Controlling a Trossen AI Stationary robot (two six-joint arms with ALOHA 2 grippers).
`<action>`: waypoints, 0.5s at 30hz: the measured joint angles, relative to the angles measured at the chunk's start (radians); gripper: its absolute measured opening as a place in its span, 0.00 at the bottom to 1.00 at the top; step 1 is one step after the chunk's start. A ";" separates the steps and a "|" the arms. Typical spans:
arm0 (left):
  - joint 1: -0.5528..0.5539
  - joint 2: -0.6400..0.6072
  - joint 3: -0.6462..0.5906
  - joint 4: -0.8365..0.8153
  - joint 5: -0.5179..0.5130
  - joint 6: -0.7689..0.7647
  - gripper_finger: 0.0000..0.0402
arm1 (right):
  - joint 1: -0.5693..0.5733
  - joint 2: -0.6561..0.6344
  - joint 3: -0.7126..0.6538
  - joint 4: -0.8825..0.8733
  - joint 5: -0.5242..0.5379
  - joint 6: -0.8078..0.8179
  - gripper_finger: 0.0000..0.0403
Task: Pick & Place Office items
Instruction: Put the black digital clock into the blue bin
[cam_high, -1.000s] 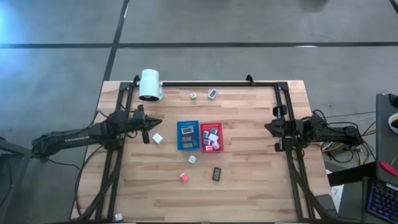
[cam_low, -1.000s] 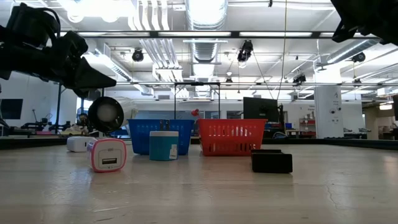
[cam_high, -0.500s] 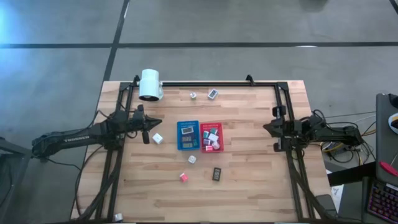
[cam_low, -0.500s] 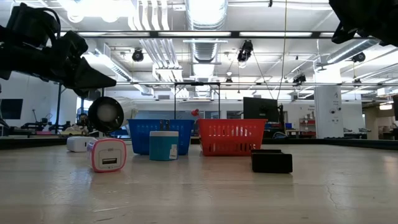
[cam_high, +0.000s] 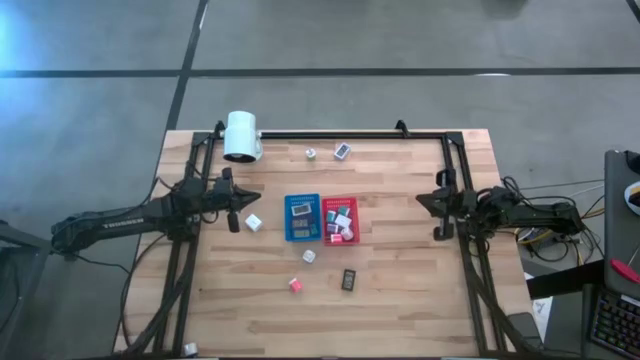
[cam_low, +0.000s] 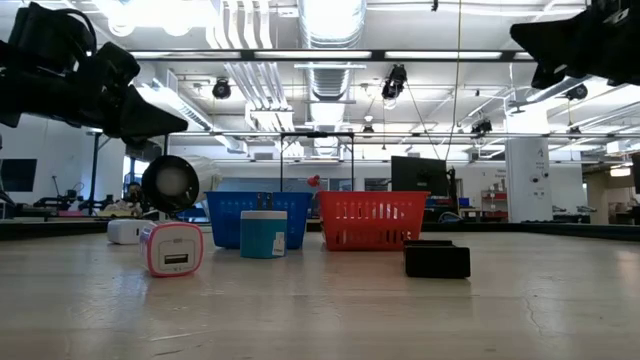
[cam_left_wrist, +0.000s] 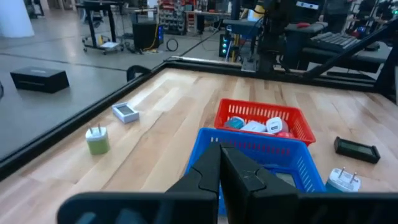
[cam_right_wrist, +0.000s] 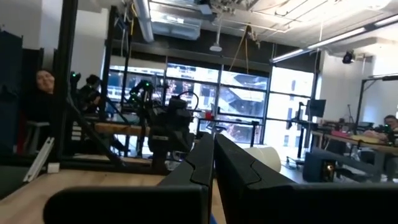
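my right gripper (cam_high: 424, 197) has edged inward from the table's right side, fingers together, empty. left gripper (cam_high: 250, 197) fingers together above a white cube (cam_high: 253, 222). loose items untouched; next pick beginning.

wooden table (cam_high: 400, 290), two trays (cam_high: 302, 218), office items (cam_high: 349, 280)

Wood under me, plastic all around

My matt black plastic fingers (cam_left_wrist: 219, 177) face a pale, planked wooden table (cam_high: 400, 290) and perforated blue (cam_left_wrist: 283, 163) and red plastic trays (cam_left_wrist: 261, 118).

Office items (cam_high: 295, 285) scattered — some perhaps binned.
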 joint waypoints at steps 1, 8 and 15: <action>0.000 0.000 0.000 0.000 0.000 0.004 0.03 | 0.000 0.000 0.000 0.000 0.006 -0.003 0.02; 0.000 0.000 0.000 0.000 0.000 0.012 0.03 | 0.000 0.000 0.000 -0.005 0.044 0.000 0.02; 0.000 0.000 0.000 0.000 0.000 0.001 0.03 | 0.000 0.000 0.000 -0.005 0.044 0.003 0.02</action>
